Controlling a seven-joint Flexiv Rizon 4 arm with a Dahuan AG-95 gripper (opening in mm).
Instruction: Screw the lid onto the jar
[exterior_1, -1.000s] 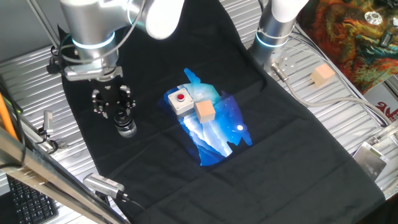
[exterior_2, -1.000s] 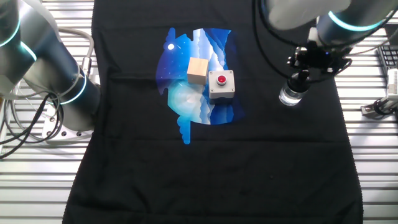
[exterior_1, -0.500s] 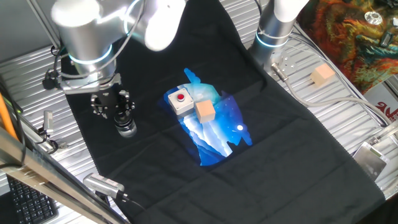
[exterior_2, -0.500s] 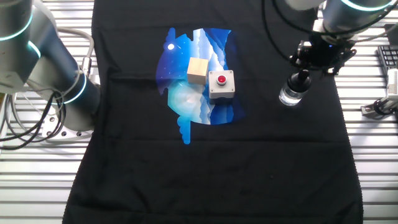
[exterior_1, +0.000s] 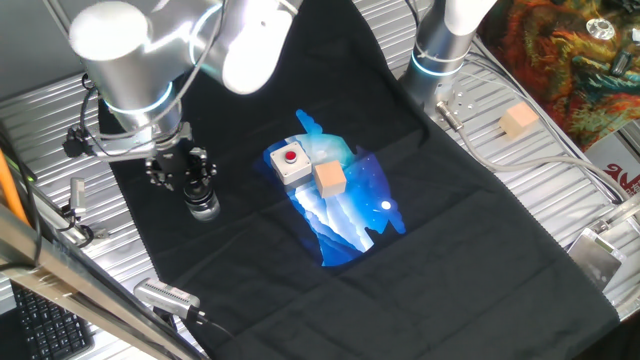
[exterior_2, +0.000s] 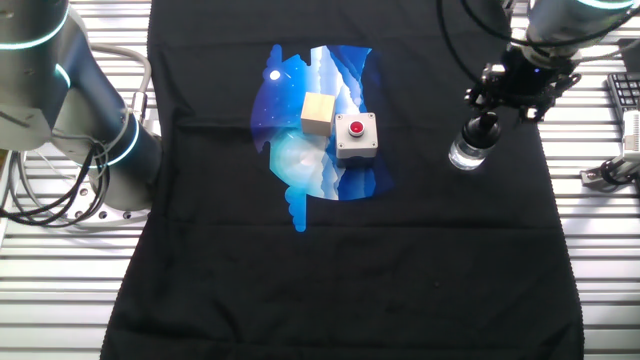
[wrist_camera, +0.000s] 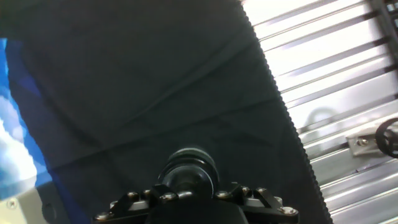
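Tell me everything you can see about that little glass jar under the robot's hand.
The jar is a small, short cylinder of clear glass with a thick base that catches the light. It stands upright on the black cloth, off to the side of the grey box with the red button. A black lid sits on top of it, and the gripper comes down onto that lid from above. Nothing else touches the jar. Whether anything is inside cannot be told.

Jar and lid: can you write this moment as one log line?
phase: screwing | tool: on lid | jar: upright on cloth
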